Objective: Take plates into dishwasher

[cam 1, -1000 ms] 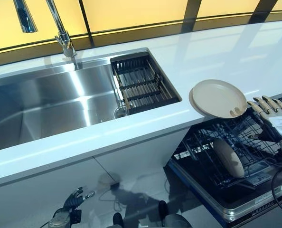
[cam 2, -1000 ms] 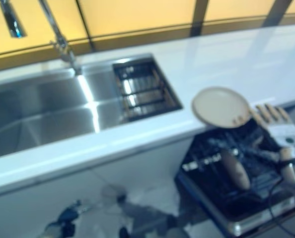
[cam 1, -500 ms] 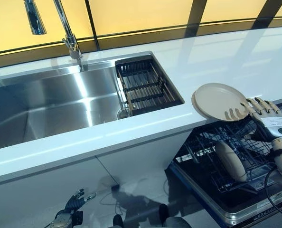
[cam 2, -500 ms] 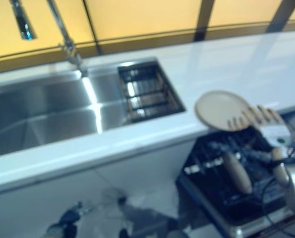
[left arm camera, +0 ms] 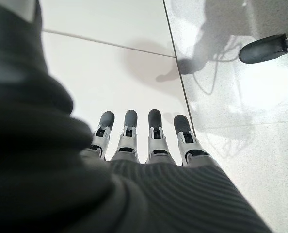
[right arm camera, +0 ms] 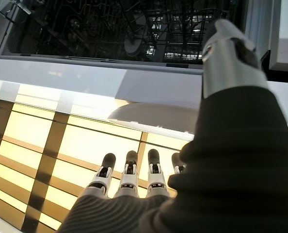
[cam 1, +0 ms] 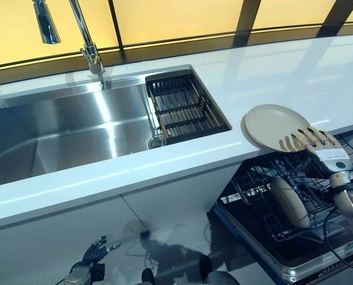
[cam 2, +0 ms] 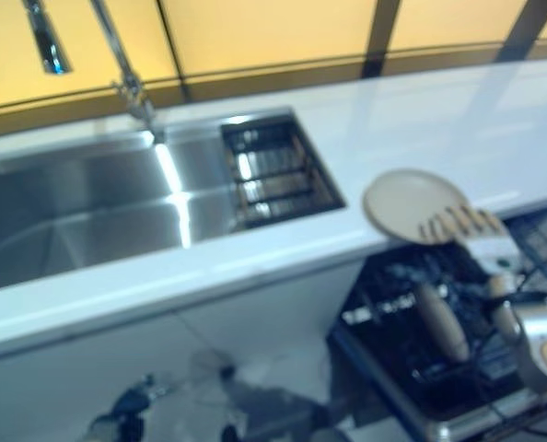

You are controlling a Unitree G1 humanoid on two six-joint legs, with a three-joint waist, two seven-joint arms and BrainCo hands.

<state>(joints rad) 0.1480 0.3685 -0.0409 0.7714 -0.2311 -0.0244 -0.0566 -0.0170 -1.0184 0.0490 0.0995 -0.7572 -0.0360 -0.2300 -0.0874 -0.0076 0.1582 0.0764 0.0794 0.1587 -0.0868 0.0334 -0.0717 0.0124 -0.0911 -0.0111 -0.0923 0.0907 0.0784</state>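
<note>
On the counter edge (cam 1: 182,151) lies one beige plate (cam 1: 276,126), right hand (cam 1: 319,145) open-fingered over its rim; another plate (cam 1: 289,202) already stands racked in the dishwasher (cam 1: 295,264); left hand (cam 1: 90,261) hangs open.

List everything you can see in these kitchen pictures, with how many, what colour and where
Plate on counter: one, beige, on the white countertop's front edge above the dishwasher.
Plate in rack: one, beige, standing on edge in the dishwasher rack.
Dishwasher rack: one, dark wire, pulled out below the counter.
Countertop: one, white.
Sink: one, steel, set in the counter.
Drain basket: one, dark, in the sink's right end.
Faucet: one, chrome, behind the sink.
Right hand: fingers straight, tips over the counter plate's near rim.
Left hand: open, hanging low above the floor.
</note>
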